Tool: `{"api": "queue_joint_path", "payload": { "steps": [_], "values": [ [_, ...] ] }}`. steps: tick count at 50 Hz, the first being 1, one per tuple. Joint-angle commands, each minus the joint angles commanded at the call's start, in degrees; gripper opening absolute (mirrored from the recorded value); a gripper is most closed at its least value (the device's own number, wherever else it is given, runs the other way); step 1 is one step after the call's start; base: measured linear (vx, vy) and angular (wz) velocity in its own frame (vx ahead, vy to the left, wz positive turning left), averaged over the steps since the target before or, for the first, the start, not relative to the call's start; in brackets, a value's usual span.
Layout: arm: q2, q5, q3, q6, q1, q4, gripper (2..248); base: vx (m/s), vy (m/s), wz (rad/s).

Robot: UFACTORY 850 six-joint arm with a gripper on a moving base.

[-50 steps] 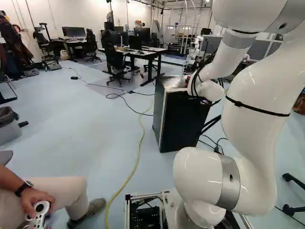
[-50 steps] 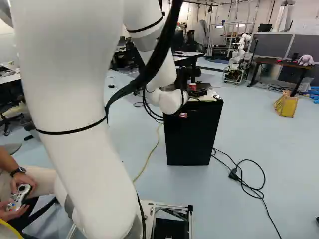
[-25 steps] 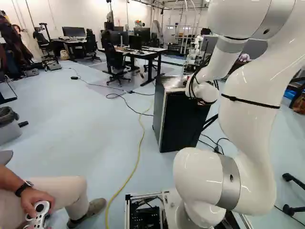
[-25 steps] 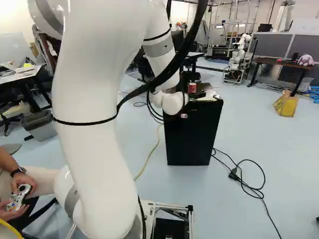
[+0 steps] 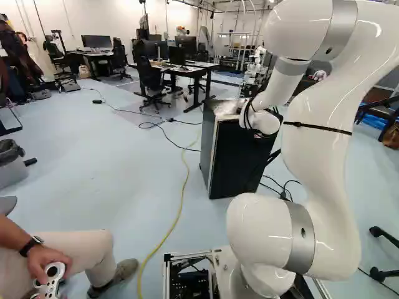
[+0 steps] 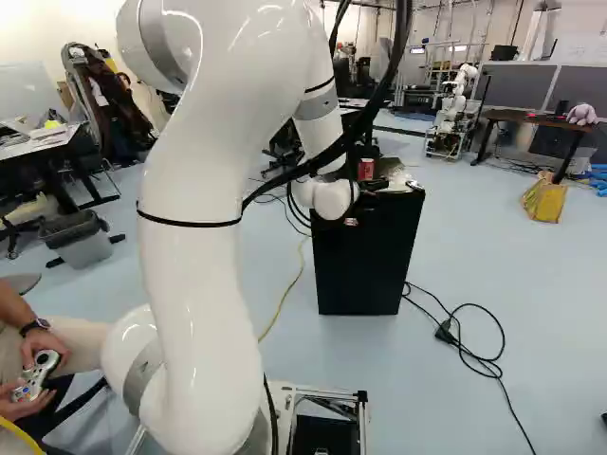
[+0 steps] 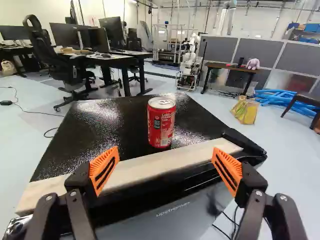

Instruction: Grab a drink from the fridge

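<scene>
Red drink can [image 7: 161, 125], 1 of them, standing upright on the dark top of the black fridge [image 6: 368, 261], just behind the pale strip [image 7: 145, 169] that runs along its front edge. From where I stand, the white arm [image 6: 199, 294] bends over toward that front edge, and the black gripper [image 6: 373, 185] is at the fridge's top. Its 2 fingers, with their orange pads [image 7: 104, 170], are spread wide, 1 to each side. The can is ahead of the gap between them, touched by neither.

A black fitting [image 7: 245, 142] sits at 1 end of the strip. Past the fridge I can see another robot [image 6: 451, 114], a yellow bag [image 6: 544, 199] on the floor, and a brown table [image 6: 531, 118] with a pale stuffed toy [image 6: 581, 115] on it. A black cable [image 6: 486, 365] lies looped on the floor near the fridge.
</scene>
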Motion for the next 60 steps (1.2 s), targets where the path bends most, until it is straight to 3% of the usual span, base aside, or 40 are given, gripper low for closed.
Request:
{"api": "queue_joint_path", "payload": {
  "steps": [60],
  "values": [
    [-12.4,1.7,-15.3,0.0,1.6,0.0,247,0.000,0.000,0.000]
  ]
}}
